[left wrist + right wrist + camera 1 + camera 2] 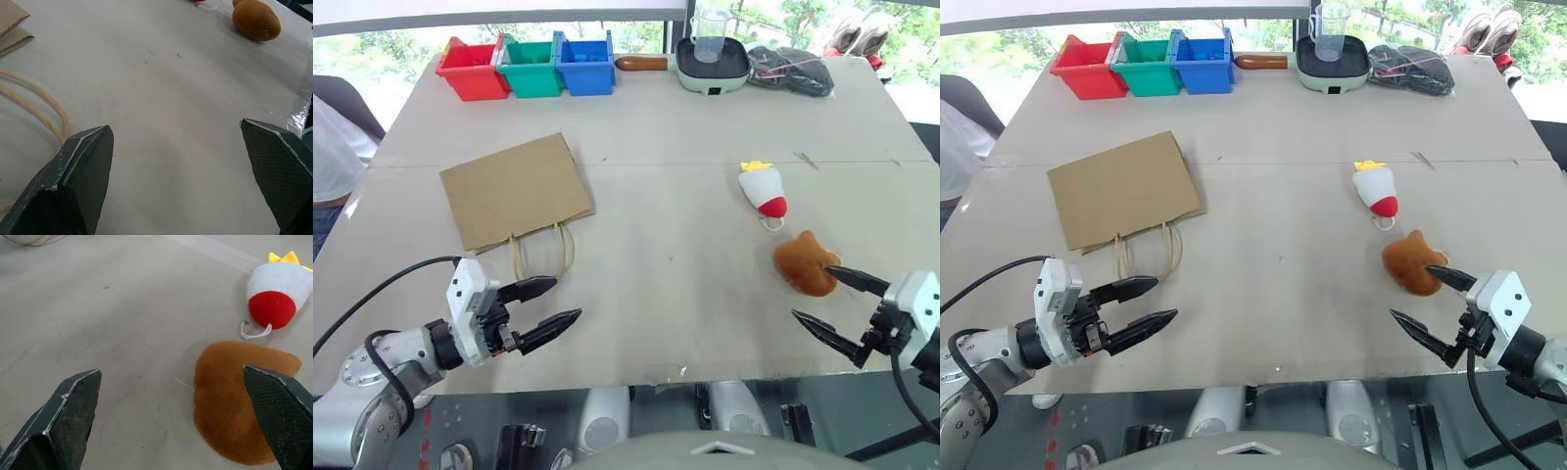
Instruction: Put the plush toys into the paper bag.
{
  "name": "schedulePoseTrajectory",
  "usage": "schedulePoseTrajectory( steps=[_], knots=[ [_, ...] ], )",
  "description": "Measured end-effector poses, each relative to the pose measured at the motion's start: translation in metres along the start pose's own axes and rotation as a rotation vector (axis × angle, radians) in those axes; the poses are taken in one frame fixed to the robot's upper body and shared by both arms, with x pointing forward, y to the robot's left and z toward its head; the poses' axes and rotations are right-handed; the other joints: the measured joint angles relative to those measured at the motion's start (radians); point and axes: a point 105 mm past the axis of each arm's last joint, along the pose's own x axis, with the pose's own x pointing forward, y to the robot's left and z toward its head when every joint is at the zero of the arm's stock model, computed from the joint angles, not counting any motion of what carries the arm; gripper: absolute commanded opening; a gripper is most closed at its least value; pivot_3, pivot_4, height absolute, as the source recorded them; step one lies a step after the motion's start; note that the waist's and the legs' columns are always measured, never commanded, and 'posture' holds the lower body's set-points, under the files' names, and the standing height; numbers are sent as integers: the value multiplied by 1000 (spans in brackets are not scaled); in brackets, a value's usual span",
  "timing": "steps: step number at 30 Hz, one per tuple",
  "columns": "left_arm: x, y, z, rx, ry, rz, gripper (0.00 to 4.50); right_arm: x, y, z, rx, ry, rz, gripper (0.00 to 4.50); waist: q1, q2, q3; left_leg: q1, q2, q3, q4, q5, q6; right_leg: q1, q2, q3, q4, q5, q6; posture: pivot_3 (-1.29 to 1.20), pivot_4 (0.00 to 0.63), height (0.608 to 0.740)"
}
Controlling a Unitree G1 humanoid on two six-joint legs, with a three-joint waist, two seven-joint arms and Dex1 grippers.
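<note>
Left eye view: my left gripper and right gripper both gape wide, empty; paper bag flat at left, brown toy lower right.

No text, label, brand, number or sign is showing legibly on anything on the table.

The two head views looked forward and down over the table from its near edge, sharing nearly the same scene. Each wrist camera sat low and close above the tabletop, and both caught the brown plush toy.
</note>
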Motion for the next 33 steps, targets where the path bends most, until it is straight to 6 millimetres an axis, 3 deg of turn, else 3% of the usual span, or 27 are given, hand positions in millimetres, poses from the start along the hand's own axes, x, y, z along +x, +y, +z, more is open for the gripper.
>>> schedulePoseTrajectory(
  steps=[2,6,9,15,18,33],
  knots=[
    [1,2,1,11,-4,2,4471,2,0,2,-6,-10,2,4500,0,0,0,0,0,0,0,0,0,0,0,0,0,0,0,0,150,740],
    [-3,36,22,167,-28,67,4471,31,22,24,-22,-130,132,4500,-1,0,0,2,1,-2,2,0,0,0,2,0,5,-1,1,0,150,740],
    [-16,49,27,269,10,77,4471,39,32,32,-21,-165,186,4500,-2,-1,0,2,1,1,3,0,0,0,1,3,5,0,0,0,150,740],
    [-50,61,1,455,199,50,4471,45,50,36,3,-166,277,4500,-1,-2,-1,1,1,2,0,0,0,-1,0,2,3,0,-1,0,150,740],
    [-58,68,-6,516,238,62,4471,47,54,34,8,-163,291,4500,4,-3,-1,1,2,1,1,0,0,-1,0,0,3,0,-1,0,150,740],
    [-18,92,3,857,226,103,4471,50,60,25,49,-169,240,4500,3,-7,-4,2,2,3,3,0,0,0,0,-1,10,0,1,0,150,740]
  ],
)
